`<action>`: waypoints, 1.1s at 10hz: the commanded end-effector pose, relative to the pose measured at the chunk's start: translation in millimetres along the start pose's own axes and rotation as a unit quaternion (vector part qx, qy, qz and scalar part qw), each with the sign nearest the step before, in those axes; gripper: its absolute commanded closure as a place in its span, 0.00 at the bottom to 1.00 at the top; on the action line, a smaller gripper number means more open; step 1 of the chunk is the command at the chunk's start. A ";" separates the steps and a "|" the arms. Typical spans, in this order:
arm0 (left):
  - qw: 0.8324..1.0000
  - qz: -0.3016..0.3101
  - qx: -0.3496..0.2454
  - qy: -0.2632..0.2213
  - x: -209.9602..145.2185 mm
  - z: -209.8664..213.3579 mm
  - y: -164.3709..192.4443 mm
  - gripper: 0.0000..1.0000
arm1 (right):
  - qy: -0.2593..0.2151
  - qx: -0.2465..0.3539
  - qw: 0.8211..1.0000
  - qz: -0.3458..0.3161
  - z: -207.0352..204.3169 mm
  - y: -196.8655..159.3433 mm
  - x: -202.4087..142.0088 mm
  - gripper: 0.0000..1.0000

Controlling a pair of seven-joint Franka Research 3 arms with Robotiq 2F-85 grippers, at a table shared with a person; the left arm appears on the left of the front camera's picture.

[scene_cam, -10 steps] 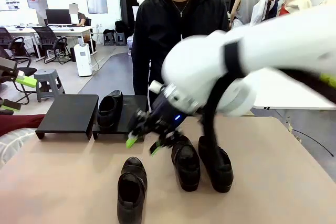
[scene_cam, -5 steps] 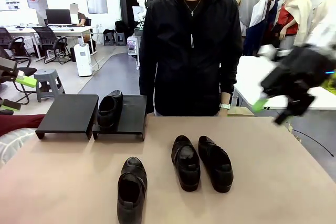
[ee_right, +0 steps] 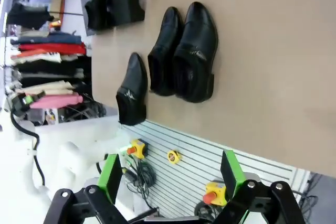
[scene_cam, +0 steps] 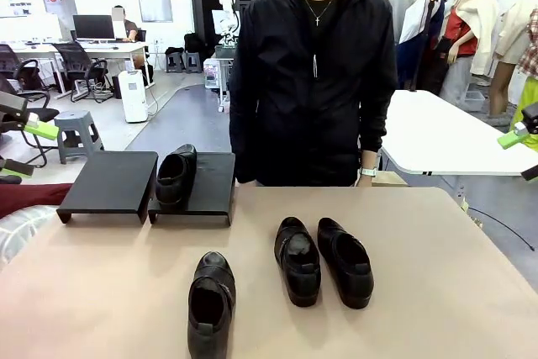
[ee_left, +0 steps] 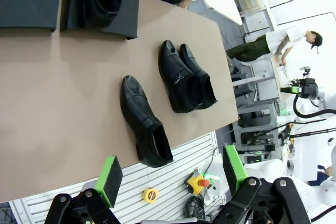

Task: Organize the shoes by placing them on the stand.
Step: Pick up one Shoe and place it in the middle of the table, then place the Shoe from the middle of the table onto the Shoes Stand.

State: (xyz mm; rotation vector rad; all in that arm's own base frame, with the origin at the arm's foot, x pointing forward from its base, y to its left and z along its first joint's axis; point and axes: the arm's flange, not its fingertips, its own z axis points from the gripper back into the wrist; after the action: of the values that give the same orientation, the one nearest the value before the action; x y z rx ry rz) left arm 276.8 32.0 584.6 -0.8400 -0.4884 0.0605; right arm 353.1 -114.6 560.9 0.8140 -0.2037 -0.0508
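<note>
The tan table (scene_cam: pixel 437 292) takes up the near ground. Closest to the robot's edge, left of the middle, lies a single shoe (scene_cam: pixel 210 304), lengthwise to the table. A little farther on and to its right, a pair of shoes (scene_cam: pixel 345 262) sits side by side, close together, near the table's middle.

Both claws hang above the robot's side, seen from their wrist cameras. The left claw (ee_left: pixel 170 177) is spread wide and holds nothing. The right claw (ee_right: pixel 170 174) is also spread wide and holds nothing.

At the far left of the table two low black stands sit next to each other. The left stand (scene_cam: pixel 109 181) has a bare top. The right stand (scene_cam: pixel 214 176) carries the fourth shoe (scene_cam: pixel 176 176) on its left part.

The table right of the pair is open surface out to its edge, and open surface separates the single shoe from the stands.

A person (scene_cam: pixel 313 81) in a black jacket stands at the far edge. Behind are a white table (scene_cam: pixel 437 132) on the right and office desks (scene_cam: pixel 92 44) far left.
</note>
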 end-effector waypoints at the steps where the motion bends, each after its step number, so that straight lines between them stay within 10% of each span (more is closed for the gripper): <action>1: 1.000 -0.007 -0.016 -0.001 -1.6 -1.5 1.8 0.00 | 0.010 -0.011 1.000 0.019 2.7 13.0 -7.6 0.00; 11: 1.000 -0.007 -0.016 -0.001 -1.6 -1.5 1.8 0.00 | 0.010 -0.011 1.000 0.019 2.7 13.0 -7.6 0.00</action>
State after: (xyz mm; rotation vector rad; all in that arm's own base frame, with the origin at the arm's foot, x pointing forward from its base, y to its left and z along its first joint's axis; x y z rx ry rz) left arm 276.9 32.0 584.9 -0.8398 -0.4889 0.0601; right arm 345.7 -105.4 570.8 0.7993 -0.2014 -0.0216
